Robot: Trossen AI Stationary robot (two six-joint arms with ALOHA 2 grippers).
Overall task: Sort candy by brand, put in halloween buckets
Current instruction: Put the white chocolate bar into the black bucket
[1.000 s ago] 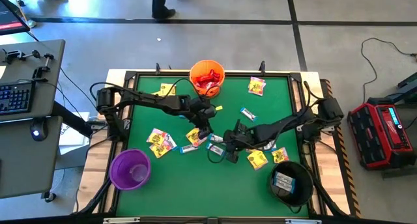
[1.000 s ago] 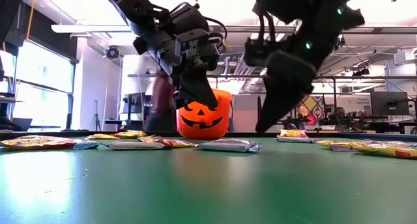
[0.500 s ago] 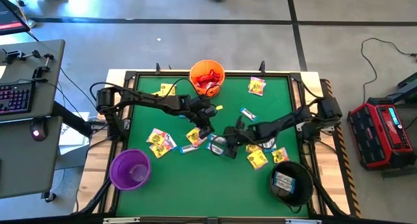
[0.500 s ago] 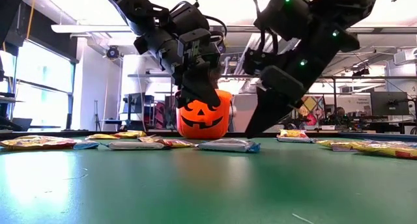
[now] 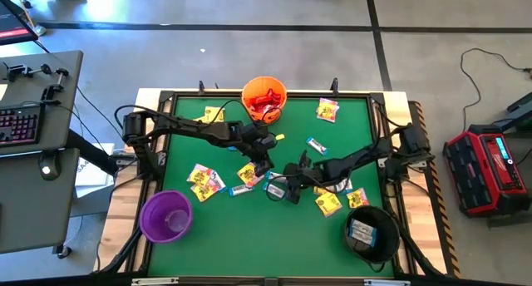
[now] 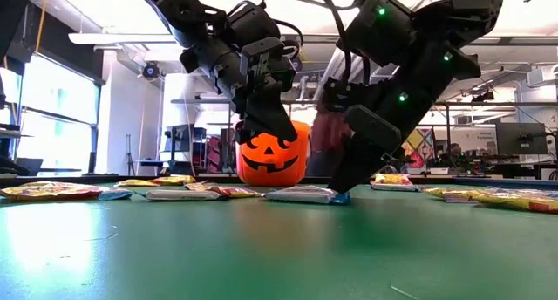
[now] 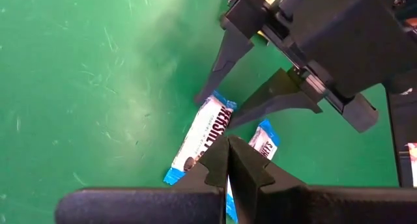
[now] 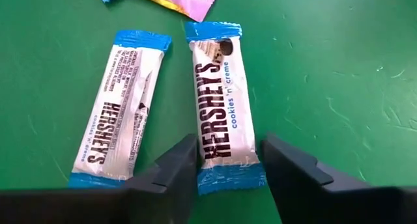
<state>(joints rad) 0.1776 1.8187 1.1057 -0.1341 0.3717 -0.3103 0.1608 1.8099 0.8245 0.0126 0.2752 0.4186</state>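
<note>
Straddling a white-blue candy bar on the tabletop, the right gripper stands open; the left gripper hovers closed, empty.

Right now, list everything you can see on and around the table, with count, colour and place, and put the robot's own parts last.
Orange plastic pumpkin-face bucket: one, far edge centre, red packets inside.
Purple plastic bucket: one, near left corner.
Black plastic bucket: one, near right corner, two white-blue packets inside.
White-blue Hershey's wrapped bars: two side by side at table centre; another lies apart, toward the far right.
Yellow wrapped candy packets: several, scattered left, centre and right.
Green table mat: one, covering the tabletop.
Red case: one, on the floor to the right.
Keyboard: one, on the desk to the left.
Left claw: shut, above the centre bars.
Right claw: open, straddling one Hershey's bar's end.
</note>
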